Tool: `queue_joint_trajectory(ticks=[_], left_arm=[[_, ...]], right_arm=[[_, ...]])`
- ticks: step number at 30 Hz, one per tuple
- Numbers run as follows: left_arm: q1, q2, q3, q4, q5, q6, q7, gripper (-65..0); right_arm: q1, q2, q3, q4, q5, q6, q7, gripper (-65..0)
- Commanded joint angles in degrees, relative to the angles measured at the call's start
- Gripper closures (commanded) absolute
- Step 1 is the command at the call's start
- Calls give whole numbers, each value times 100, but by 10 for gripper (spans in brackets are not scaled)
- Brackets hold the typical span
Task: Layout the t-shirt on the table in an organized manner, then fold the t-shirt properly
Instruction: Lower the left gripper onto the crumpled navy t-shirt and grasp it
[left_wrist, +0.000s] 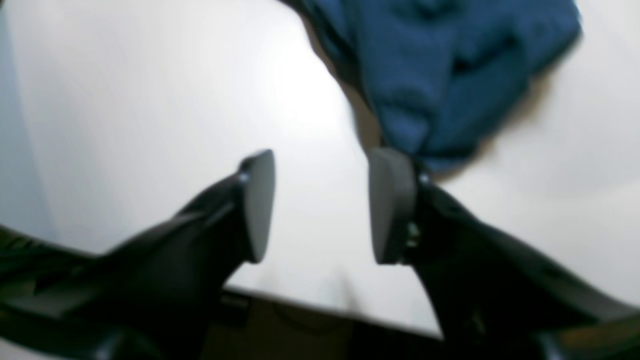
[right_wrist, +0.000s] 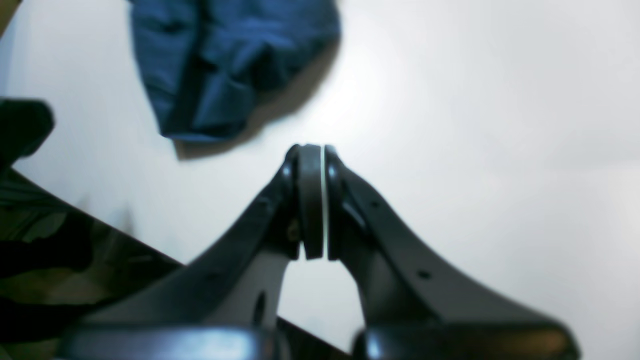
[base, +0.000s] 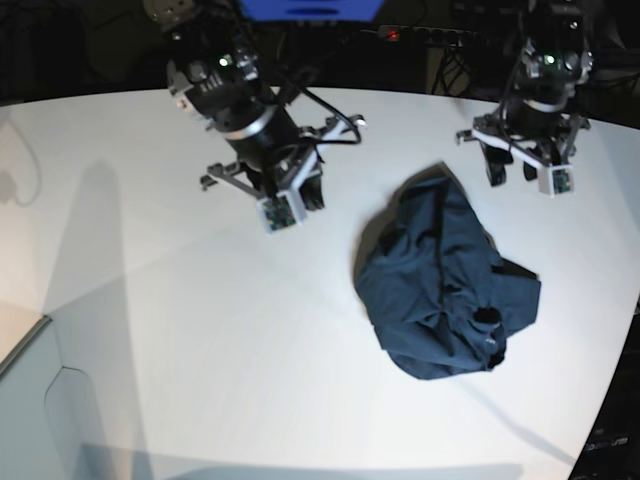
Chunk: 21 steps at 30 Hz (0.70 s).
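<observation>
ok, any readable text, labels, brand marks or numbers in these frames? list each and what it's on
None readable.
t-shirt: plain, no print or tag showing.
table: unmarked.
Left hand and right hand: no markings visible; both wrist views are blurred.
Blue panel at the base view's top edge: no text legible.

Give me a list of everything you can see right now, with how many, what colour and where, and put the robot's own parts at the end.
dark navy-blue cloth t-shirt: one, navy, crumpled in a heap on the table, toward the right of the base view, not laid out.
large smooth white table: one, white, curved edge, fills most of the view.
left tool: one, black with grey pads, jaws apart with nothing between them, above the table beside the t-shirt's edge.
right tool: one, black, pads pressed together on nothing, over bare table away from the t-shirt.
</observation>
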Motion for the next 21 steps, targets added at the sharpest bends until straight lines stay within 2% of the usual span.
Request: queue_joint_trajectory(ticks=[1, 4, 8, 15, 21], left_arm=[[-135, -11, 4, 90, -28, -10, -148, -319], [-478, -3, 39, 72, -28, -10, -148, -322], [-1146, 314, 21, -235, 95, -1, -148, -322], [-2280, 815, 4, -1088, 1089, 8, -148, -322], [-3212, 894, 30, -2099, 1159, 8, -148, -322]], right_arm=[[75, -25, -64, 76, 27, 25, 43, 0], [128, -16, -82, 76, 27, 25, -80, 0], [75, 195, -73, 32, 36, 25, -80, 0], [-285, 494, -64, 6, 45, 25, -62, 0], [-435, 555, -64, 6, 45, 25, -80, 0]])
